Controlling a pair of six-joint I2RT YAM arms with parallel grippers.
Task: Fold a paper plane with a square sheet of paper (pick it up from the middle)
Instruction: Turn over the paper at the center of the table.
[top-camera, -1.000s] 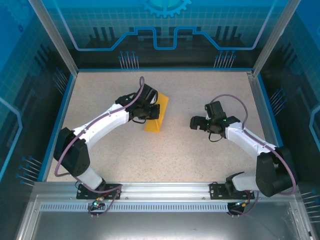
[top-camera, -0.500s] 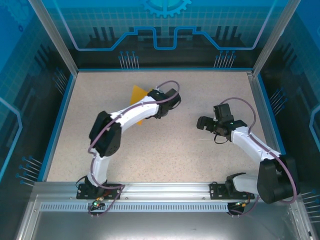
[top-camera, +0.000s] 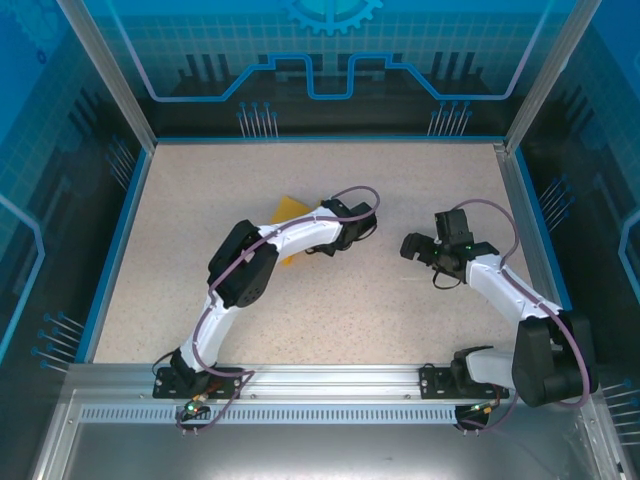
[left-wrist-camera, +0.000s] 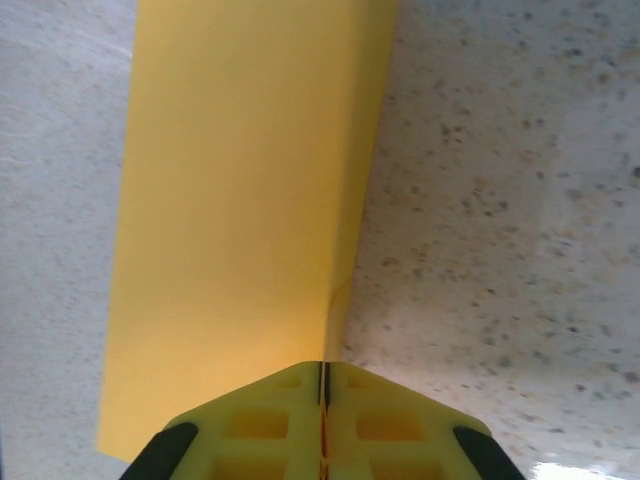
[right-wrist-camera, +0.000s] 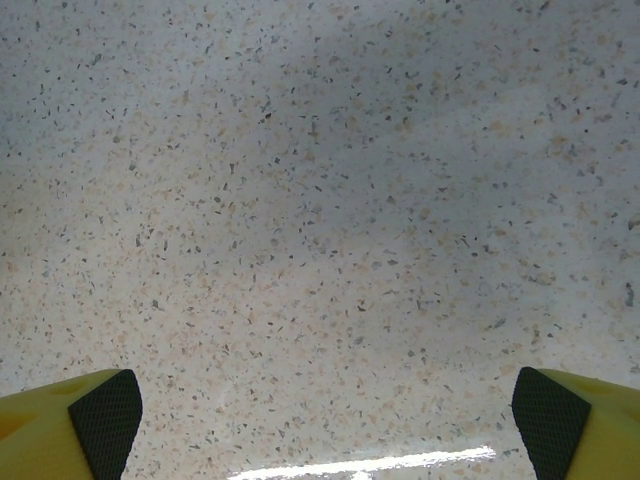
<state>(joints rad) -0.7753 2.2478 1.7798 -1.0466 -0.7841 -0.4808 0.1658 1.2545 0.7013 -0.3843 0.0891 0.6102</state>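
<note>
The orange-yellow square sheet of paper (left-wrist-camera: 250, 200) is folded over along one long crease and hangs out in front of my left gripper (left-wrist-camera: 325, 375), whose yellow jaws are shut on its near edge. From above, the sheet (top-camera: 290, 209) peeks out on both sides of the left forearm, and the left gripper (top-camera: 322, 243) is near the table's middle. My right gripper (top-camera: 410, 247) hovers to the right of it, apart from the paper. In the right wrist view the right gripper (right-wrist-camera: 330, 420) is wide open over bare speckled table. No paper plane is in view.
The speckled table (top-camera: 330, 320) is walled by blue rails (top-camera: 135, 230) at the left, back and right. The two grippers are about a hand's width apart at mid-table. The arm bases are bolted to the metal rail (top-camera: 330, 380) at the near edge.
The left arm lowered and turned its gripper, with the paper still near the middle of the table. The right gripper drifted slightly right and stayed open.
</note>
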